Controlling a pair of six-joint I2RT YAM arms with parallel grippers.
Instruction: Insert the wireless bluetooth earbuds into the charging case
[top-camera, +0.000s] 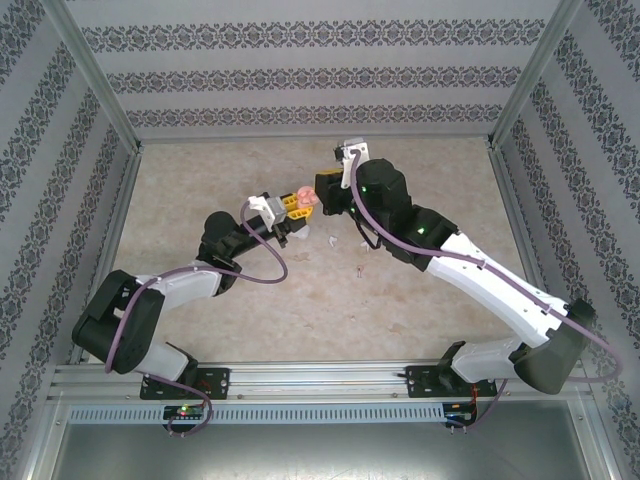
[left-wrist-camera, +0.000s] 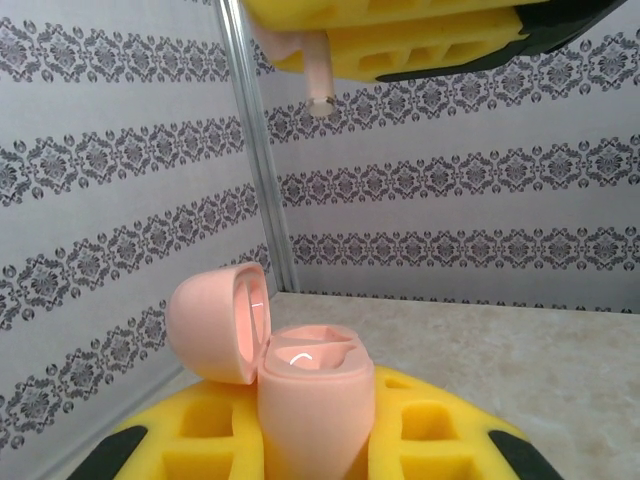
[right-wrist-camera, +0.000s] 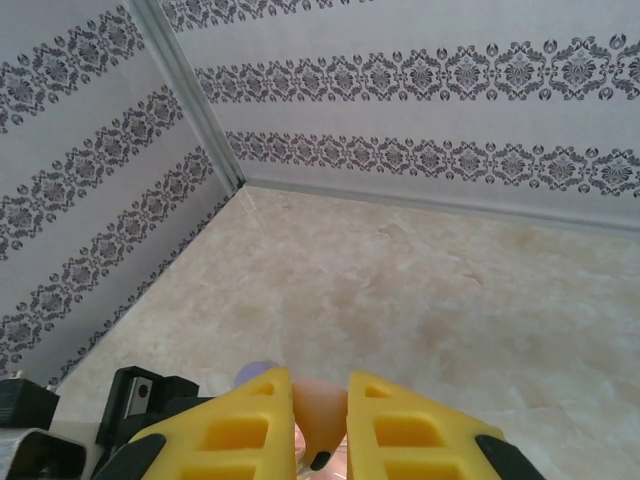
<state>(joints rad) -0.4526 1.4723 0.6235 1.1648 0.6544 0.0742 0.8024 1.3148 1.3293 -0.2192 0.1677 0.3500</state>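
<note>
My left gripper (left-wrist-camera: 315, 445) is shut on an open pink charging case (left-wrist-camera: 312, 400), held upright with its lid (left-wrist-camera: 215, 320) tipped back to the left. Both sockets of the case look empty. Directly above it, my right gripper (right-wrist-camera: 320, 390) holds a pinkish earbud (right-wrist-camera: 322, 415). In the left wrist view that earbud's stem (left-wrist-camera: 317, 75) hangs down from the right gripper's yellow fingers (left-wrist-camera: 400, 40), well clear of the case. From above, the left gripper (top-camera: 293, 207) and the right gripper (top-camera: 322, 198) meet at the case (top-camera: 306, 198), mid-table.
Two tiny buds (top-camera: 330, 238) (top-camera: 360, 271) lie loose on the beige table (top-camera: 420, 170) just in front of the grippers. A purple rounded thing (right-wrist-camera: 252, 372) peeks from behind my right gripper's left finger. Patterned walls close in the back and sides.
</note>
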